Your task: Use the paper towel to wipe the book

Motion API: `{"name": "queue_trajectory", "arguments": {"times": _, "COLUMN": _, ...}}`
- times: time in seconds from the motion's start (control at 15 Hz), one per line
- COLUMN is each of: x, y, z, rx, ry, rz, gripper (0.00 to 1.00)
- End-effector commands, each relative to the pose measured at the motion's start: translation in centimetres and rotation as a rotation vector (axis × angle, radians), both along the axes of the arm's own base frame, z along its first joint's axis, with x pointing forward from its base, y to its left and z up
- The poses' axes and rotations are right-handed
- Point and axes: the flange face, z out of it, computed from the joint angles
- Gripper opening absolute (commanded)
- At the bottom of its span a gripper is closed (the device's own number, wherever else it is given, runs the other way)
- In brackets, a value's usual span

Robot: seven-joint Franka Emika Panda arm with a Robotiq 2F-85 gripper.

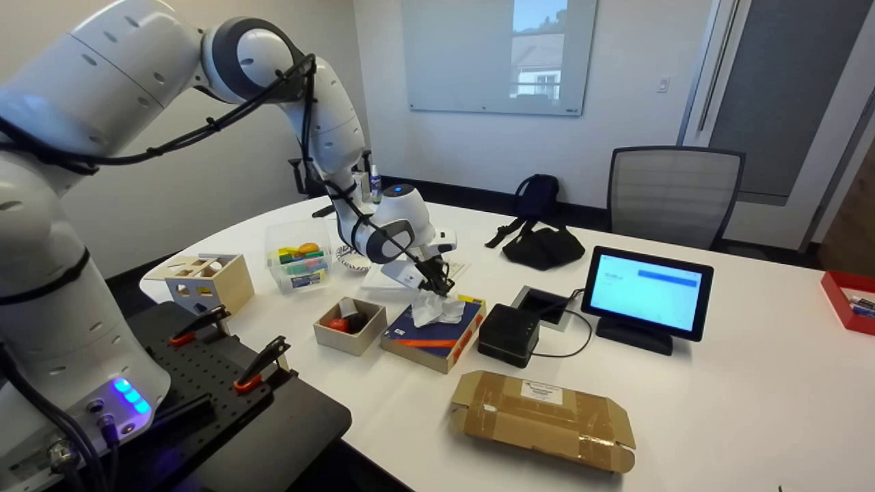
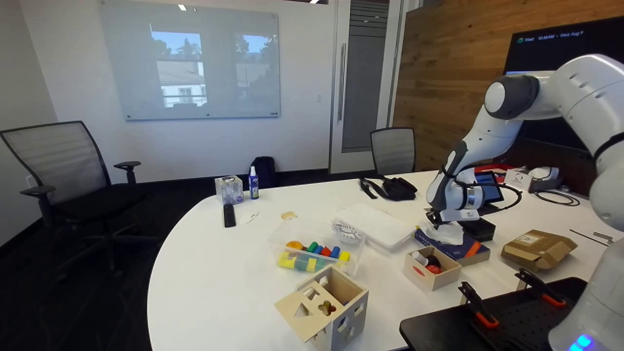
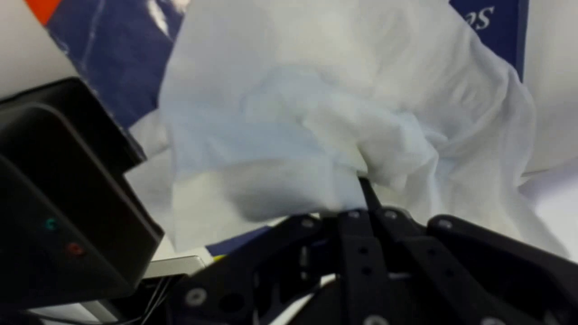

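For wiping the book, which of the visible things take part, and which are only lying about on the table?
Belonging to the job:
gripper
paper towel, gripped
book beneath it

Just lying about:
cardboard package
black box
tablet
wooden shape-sorter
spray bottle

Paper towel [image 3: 298, 113] looks thin, matt & creased from where I stand; book [image 1: 427, 336] cover's smooth w/ some gloss. Gripper [image 3: 368, 198] = dull finish, shiny metal screws [image 3: 196, 297]. Shape box [image 1: 236, 285] = bare matt wood, bin [image 1: 290, 237] = clear plastic, pkg [image 1: 526, 418] = cardboard w/ glossy tape [image 1: 593, 449], tabletop [image 1: 752, 410] smooth.
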Motion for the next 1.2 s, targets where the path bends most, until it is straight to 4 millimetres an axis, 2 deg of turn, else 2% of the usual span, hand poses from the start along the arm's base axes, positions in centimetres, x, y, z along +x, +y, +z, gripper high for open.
{"name": "queue_trajectory", "arguments": {"times": 0.0, "x": 1.3, "y": 1.2, "z": -1.2, "rx": 0.022, "ry": 0.041, "rz": 0.017, "gripper": 0.00}}
{"name": "queue_trajectory", "arguments": {"times": 0.4, "x": 1.2, "y": 0.1, "z": -0.8, "rx": 0.047, "ry": 0.089, "rz": -0.019, "gripper": 0.00}}
{"name": "queue_trajectory", "arguments": {"times": 0.93, "x": -0.4, "y": -5.0, "z": 0.1, "rx": -0.038, "ry": 0.030, "rz": -0.185, "gripper": 0.00}}
{"name": "queue_trajectory", "arguments": {"times": 1.13, "x": -0.5, "y": -5.4, "z": -0.3, "rx": -0.015, "ry": 0.022, "rz": -0.198, "gripper": 0.00}}
